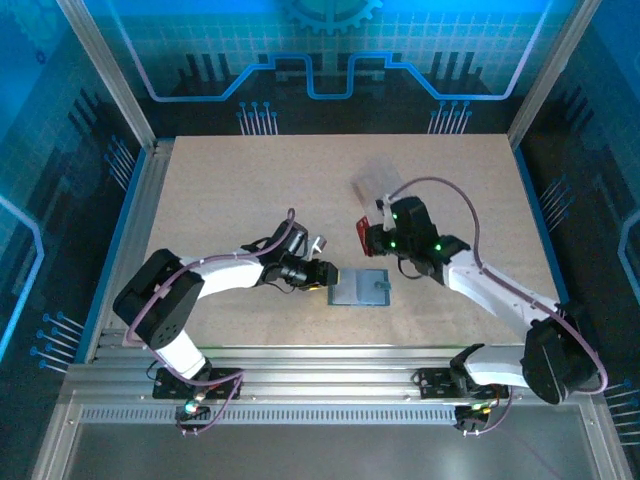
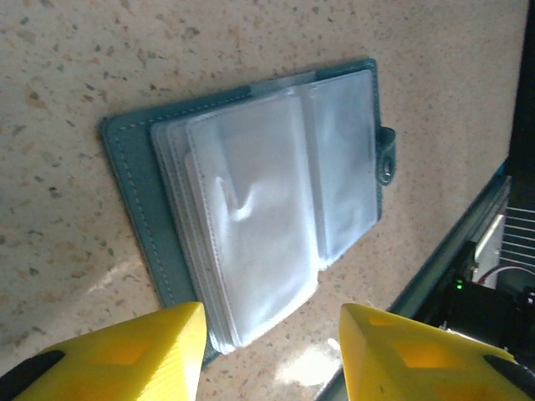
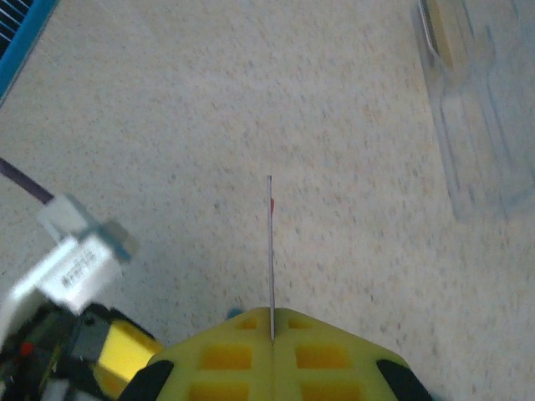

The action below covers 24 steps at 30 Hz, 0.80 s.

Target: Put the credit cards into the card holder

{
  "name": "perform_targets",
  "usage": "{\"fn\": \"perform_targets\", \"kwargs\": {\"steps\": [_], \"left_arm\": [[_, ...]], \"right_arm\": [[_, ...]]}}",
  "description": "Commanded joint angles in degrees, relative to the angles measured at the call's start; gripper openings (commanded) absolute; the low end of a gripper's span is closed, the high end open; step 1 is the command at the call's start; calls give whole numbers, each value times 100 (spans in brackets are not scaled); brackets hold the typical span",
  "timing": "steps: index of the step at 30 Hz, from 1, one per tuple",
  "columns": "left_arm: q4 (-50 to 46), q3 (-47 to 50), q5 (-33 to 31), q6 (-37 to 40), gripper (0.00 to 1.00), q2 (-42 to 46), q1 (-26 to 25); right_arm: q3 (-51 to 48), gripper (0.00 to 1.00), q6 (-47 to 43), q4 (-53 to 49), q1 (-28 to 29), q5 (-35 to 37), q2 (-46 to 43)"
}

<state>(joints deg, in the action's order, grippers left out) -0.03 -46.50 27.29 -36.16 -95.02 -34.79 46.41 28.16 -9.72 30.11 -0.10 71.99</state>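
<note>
My right gripper (image 3: 272, 322) pinches the red card (image 3: 270, 251) edge-on, up-right of the card holder (image 1: 360, 287), which lies open on the table (image 1: 250, 200). The fingers of my left gripper (image 2: 272, 330) are spread and empty at the holder's end, so the left arm is nearer.

The wallet (image 2: 138, 200) is teal with milky clear sleeves, the table (image 2: 75, 67) speckled beige, the card (image 1: 363, 232) red, the fingers (image 2: 134, 359) yellow.

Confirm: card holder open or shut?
Open. The card holder lies flat, its clear inner sleeves exposed on top, snap tab unfastened.
</note>
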Motion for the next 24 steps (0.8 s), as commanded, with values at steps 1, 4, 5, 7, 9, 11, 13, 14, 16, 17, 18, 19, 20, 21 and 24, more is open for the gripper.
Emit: {"fn": "perform_targets", "kwargs": {"steps": [1,4,5,7,9,11,13,14,16,17,18,19,20,21,24], "left_arm": [[-225,-184,-219,247,44,-192,-50],[-192,-228,-295,328,42,-271,-104],[-145,-228,-287,328,41,-302,-105],[-112,-243,-293,329,40,-381,-108],[-104,-271,-302,320,39,-465,-108],[-110,-294,-302,320,37,-552,-108],[-124,-314,-330,303,37,-605,-110],[-121,-310,-342,298,36,-618,-109],[-130,-317,-366,285,36,-644,-113],[-137,-316,-365,281,35,-649,-109],[-145,-318,-365,274,34,-660,-114],[-149,-319,-366,268,34,-658,-111],[-149,-319,-365,268,34,-658,-112],[-148,-320,-365,258,34,-653,-110],[-163,-316,-356,249,34,-641,-109]], "right_arm": [[-884,4,541,987,70,-144,-332],[-1626,4,817,1719,72,-201,-505],[-1789,5,891,1891,65,-218,-523],[-2077,5,1033,2311,62,-286,-479],[-2194,5,1127,2482,59,-350,-362],[-2248,5,1207,2735,64,-418,-233],[-2307,5,1341,2959,65,-481,-80],[-2320,5,1401,3036,60,-509,-7],[-2321,5,1518,3151,58,-526,141],[-2309,5,1558,3168,59,-516,189],[-2295,4,1590,3152,63,-481,243],[-2284,4,1613,3138,63,-448,285],[-2276,4,1617,3117,65,-409,307],[-2271,4,1627,3095,62,-362,318],[-2272,3,1656,3098,64,-342,366]]}}
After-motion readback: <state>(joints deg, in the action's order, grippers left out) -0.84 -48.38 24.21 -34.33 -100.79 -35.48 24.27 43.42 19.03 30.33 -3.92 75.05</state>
